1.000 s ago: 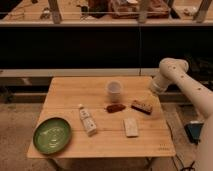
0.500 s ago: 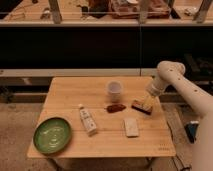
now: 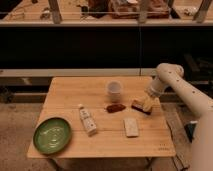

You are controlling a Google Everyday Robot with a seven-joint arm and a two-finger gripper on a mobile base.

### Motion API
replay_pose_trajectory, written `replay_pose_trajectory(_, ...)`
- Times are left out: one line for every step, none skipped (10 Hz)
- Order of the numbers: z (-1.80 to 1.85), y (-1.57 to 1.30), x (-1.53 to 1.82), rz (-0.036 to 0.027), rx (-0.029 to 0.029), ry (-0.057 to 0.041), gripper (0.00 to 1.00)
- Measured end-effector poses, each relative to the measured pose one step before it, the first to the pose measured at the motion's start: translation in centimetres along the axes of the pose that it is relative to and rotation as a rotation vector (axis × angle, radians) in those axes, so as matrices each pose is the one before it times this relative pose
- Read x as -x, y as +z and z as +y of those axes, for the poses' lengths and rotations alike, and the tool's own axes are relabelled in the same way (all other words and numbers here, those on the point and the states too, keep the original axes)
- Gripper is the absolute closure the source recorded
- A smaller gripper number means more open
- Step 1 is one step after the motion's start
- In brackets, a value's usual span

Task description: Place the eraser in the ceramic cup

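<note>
The eraser [image 3: 138, 106], a small dark brown block with a tan underside, lies on the wooden table [image 3: 70, 90] at the right, near the far edge. My gripper [image 3: 147, 104] hangs right over its right end, still a few centimetres above it. The white ceramic cup [image 3: 114, 91] stands upright to the left of the eraser, near the table's middle back. The arm reaches in from the right.
A dark reddish-brown oblong lump [image 3: 115, 108] lies just in front of the cup. A pale flat rectangle [image 3: 131, 126] lies nearer the front. A small white bottle [image 3: 87, 120] lies left of the middle. A green plate [image 3: 52, 135] sits at the front left corner.
The arm has moved down a little, bringing the gripper closer to the eraser. The objects on the table have not moved.
</note>
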Motion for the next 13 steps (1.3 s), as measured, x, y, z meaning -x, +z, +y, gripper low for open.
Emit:
replay_pose_trajectory(-0.073,0.284,-0.106,-0.00292,0.00090,-0.00180,0.20)
replay_pose_trajectory(0.012,0.299,-0.166,-0.00054,0.00188,-0.00002,0.20)
replay_pose_trajectory(-0.068,0.179,0.001,-0.00404,-0.00023,-0.00122,0.20)
replay_pose_trajectory(0.010,0.422,-0.100,-0.00422,0.00249,-0.00161,0.20)
replay_pose_trajectory(-0.094,0.245,-0.041,-0.00335,0.00003,-0.00411,0.20)
replay_pose_trajectory(-0.051,0.250,-0.076,-0.00088,0.00113,-0.00270,0.20)
replay_pose_trajectory(-0.073,0.216,-0.003,-0.00221,0.00017,-0.00363,0.20)
replay_pose_trajectory(-0.030,0.310,-0.108,-0.00217,0.00141,-0.00310,0.20)
replay_pose_trajectory(-0.035,0.191,0.010,-0.00277,0.00043,-0.00198,0.20)
replay_pose_trajectory(0.009,0.315,-0.045,-0.00408,0.00253,-0.00276,0.20)
replay_pose_trajectory(-0.099,0.577,-0.108,-0.00740,0.00380,-0.00943,0.20)
replay_pose_trajectory(-0.062,0.214,-0.059,-0.00366,0.00114,-0.00377,0.20)
replay_pose_trajectory(-0.104,0.290,-0.047,-0.00713,0.00191,-0.00406,0.20)
